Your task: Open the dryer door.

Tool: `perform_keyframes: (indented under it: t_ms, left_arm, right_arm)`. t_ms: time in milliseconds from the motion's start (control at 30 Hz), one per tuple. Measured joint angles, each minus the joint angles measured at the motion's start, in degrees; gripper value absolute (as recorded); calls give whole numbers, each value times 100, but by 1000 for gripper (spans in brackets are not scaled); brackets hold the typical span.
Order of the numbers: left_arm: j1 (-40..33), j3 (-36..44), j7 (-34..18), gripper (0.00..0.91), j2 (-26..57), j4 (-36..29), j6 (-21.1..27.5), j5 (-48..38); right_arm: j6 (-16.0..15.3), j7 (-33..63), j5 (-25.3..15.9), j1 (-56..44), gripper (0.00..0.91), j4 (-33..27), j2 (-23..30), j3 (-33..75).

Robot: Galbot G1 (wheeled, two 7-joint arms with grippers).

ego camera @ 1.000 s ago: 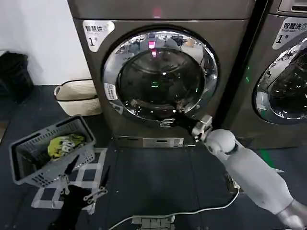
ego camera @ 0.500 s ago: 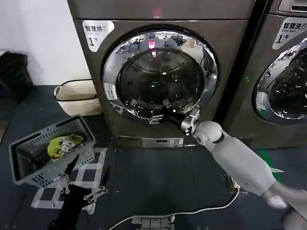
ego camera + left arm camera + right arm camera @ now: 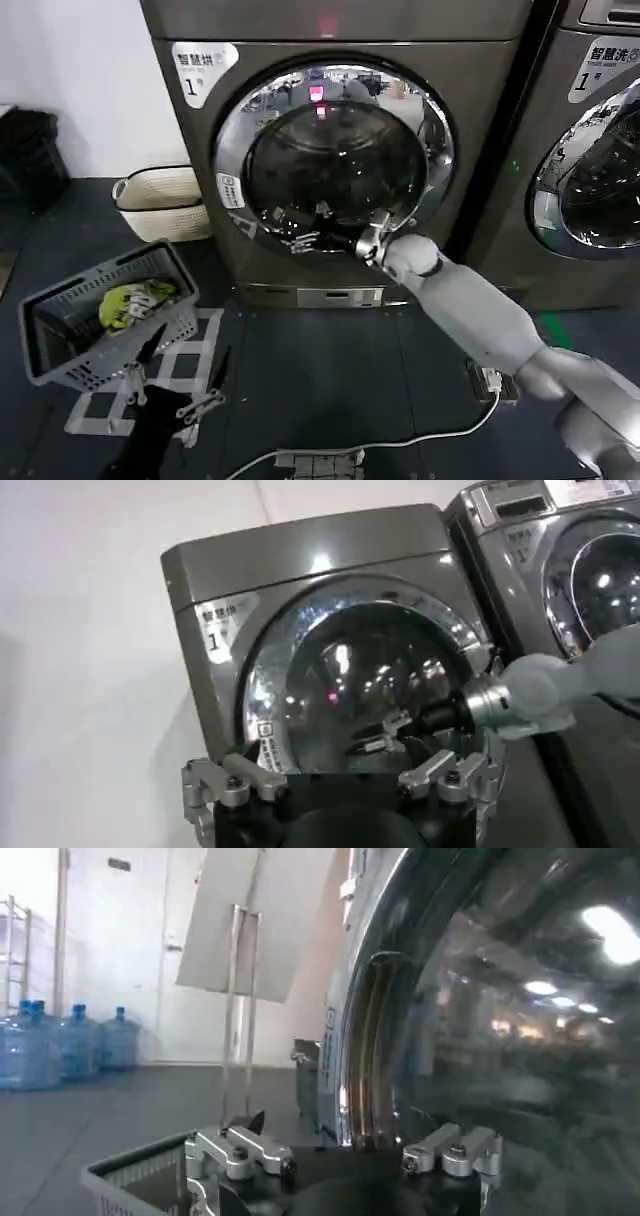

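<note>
**A:** Where is the dryer door?

**B:** The dryer door [image 3: 335, 155] sits shut on the front of the dryer [image 3: 330, 30], filling the middle of the head view. Its chrome rim circles dark glass, and a white label marked "1" is at about 10 o'clock from the door.

**A:** And the working arm?

**B:** The right gripper [image 3: 308, 228] is against the lower glass, at about 6 o'clock on the door. The right arm reaches in from 4 o'clock. In the left wrist view the same gripper [image 3: 385, 732] lies across the glass; I cannot tell whether its jaws are spread or pressed together.

**A:** The other arm?

**B:** The left gripper [image 3: 340, 780] hangs back from the machine, facing the door, with its jaws spread and nothing between them.

**A:** Any containers?

**B:** A grey plastic basket [image 3: 60, 345] sits tilted on the floor at 8 o'clock from the door, with a yellow-green cloth [image 3: 135, 300] bundled inside. A pale woven basket [image 3: 160, 200] stands beside the dryer at 9 o'clock; I cannot see what is in it.

**A:** Anything else?

**B:** A neighbouring machine [image 3: 590, 150] stands at 3 o'clock, and a white cable [image 3: 400, 440] trails over the dark floor.
</note>
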Motion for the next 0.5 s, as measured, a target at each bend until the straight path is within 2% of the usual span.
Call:
perform_keyframes:
  t_ms: [500]
  left_arm:
    - [-2,47,0,907,-12,-1,-4,22]
  right_arm:
    - [19,-158,-12,294,907,-463,495,-153]
